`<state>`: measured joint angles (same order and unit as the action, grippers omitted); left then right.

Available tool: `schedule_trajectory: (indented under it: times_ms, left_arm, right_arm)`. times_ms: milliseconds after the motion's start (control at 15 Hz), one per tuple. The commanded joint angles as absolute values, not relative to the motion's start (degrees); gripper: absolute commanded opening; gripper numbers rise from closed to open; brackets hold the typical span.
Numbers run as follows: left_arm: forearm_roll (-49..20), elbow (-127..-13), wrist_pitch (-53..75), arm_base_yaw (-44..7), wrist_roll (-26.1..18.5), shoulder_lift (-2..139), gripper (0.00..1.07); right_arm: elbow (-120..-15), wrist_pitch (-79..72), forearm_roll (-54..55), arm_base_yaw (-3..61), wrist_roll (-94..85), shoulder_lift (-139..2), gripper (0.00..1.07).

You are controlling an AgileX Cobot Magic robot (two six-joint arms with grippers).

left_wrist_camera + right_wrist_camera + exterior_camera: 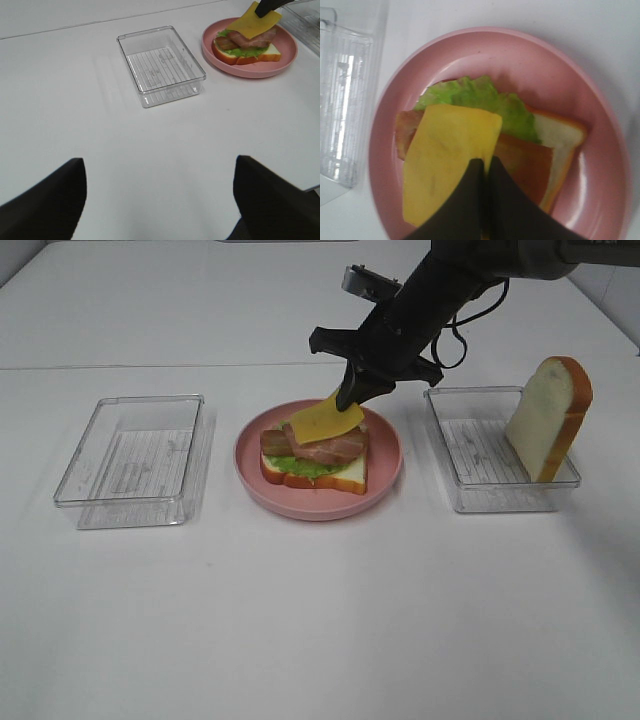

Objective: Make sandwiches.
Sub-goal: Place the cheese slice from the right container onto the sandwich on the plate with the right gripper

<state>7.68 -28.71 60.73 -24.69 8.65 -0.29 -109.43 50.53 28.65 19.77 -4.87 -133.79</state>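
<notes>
Counter [320,620]: white and plain, carries everything.
Plate [243,455]: round, pink, mid-counter, between the two trays and touching neither.
Stack: on the plate, from the bottom up: bottom bread [345,475], lettuce [300,467], bacon [325,448].
Cheese [322,420]: yellow square, tilted over the bacon with its high corner in the right gripper. Cannot tell if its low edge touches the bacon.
Right gripper [348,400]: black, pinched shut on the cheese corner. Its wrist view shows the two fingertips [492,170] pressed together over the yellow edge [445,155].
Left gripper [157,162]: jaws wide apart with nothing between them, hanging over bare counter well short of the left tray. Outside the high view.
Left tray [135,455]: clear plastic, on the left of the plate, nothing in it.
Right tray [470,455]: clear plastic, on the right of the plate.
Second slice [545,420]: white with an orange-brown crust, stands on edge in the right tray, leaning at its outer side.
In the way: the right arm slants down from the far right, above the plate's far rim and the gap to the right tray. A black cable [465,335] loops off it.
Writing: ribbed lines on both tray floors. Faint marks in the left tray [162,57], not legible.
</notes>
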Motion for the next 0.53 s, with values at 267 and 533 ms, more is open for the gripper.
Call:
schedule_trajectory:
  times_ms: [267,533]
  left_arm:
    - [7.56,-28.59,60.22,-24.81,9.05,-1.43,0.76]
    - [7.56,-28.59,60.22,-24.81,9.05,-1.43,0.76]
  right_arm:
    - [-109.66,53.11,21.03,19.65,-1.2,-133.79,0.0]
    - [-109.66,57.01,18.85,19.65,-0.97,-133.79,0.0]
